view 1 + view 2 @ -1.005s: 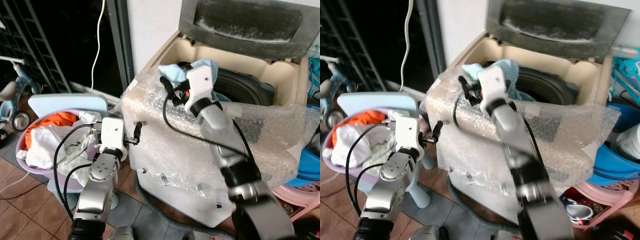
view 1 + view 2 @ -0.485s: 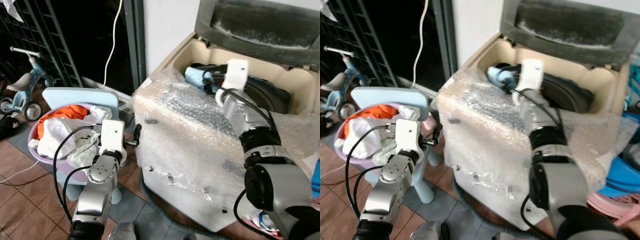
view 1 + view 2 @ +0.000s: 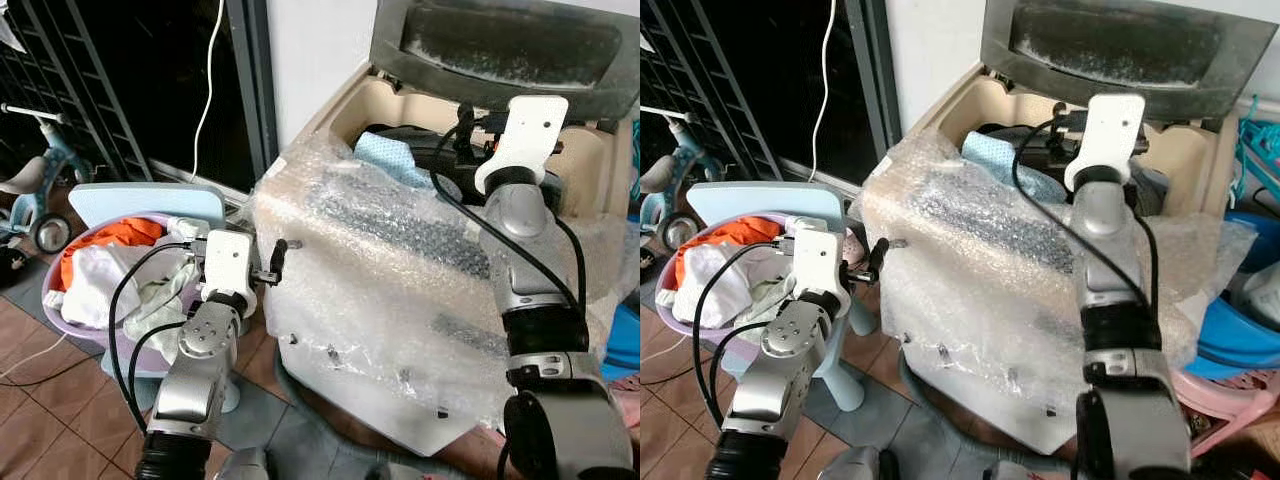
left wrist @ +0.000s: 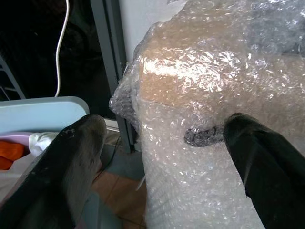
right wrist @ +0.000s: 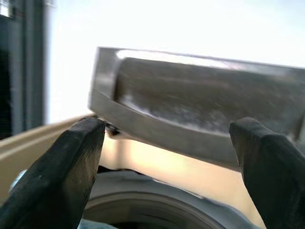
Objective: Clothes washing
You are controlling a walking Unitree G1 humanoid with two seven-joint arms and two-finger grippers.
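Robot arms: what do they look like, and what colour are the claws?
Both arms are shiny silver tubes with black joints. Each wrist has a white box and looping black cables. The left claw and right claw each have two long black fingers with rounded tips.

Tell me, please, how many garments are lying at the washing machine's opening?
1: a light blue cloth draped over the left rim of the beige top-loading washing machine; more may be hidden inside the drum.
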